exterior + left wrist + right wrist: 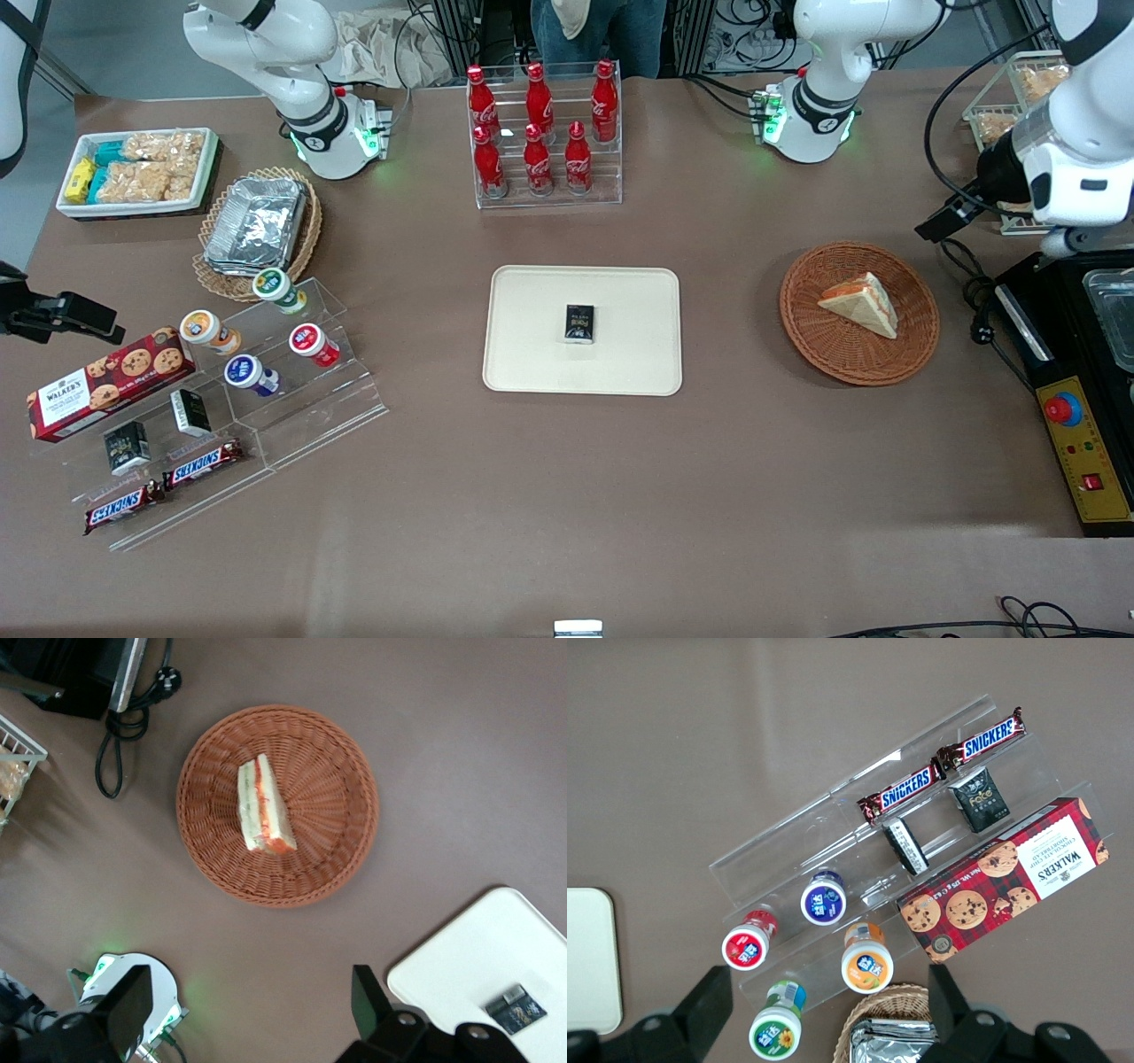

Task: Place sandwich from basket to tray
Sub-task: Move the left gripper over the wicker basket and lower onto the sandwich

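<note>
The sandwich lay in the basket while the tool hung above, fingers spread, gripping nothing.

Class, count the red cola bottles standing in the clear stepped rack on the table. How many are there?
6. Three stand on the rack's upper step and three on the lower step, nearer the front camera. None seems hidden.

Robot lab, brown table staged with cola bottles, emergency-stop box, cables

Hand high, open table below
</note>
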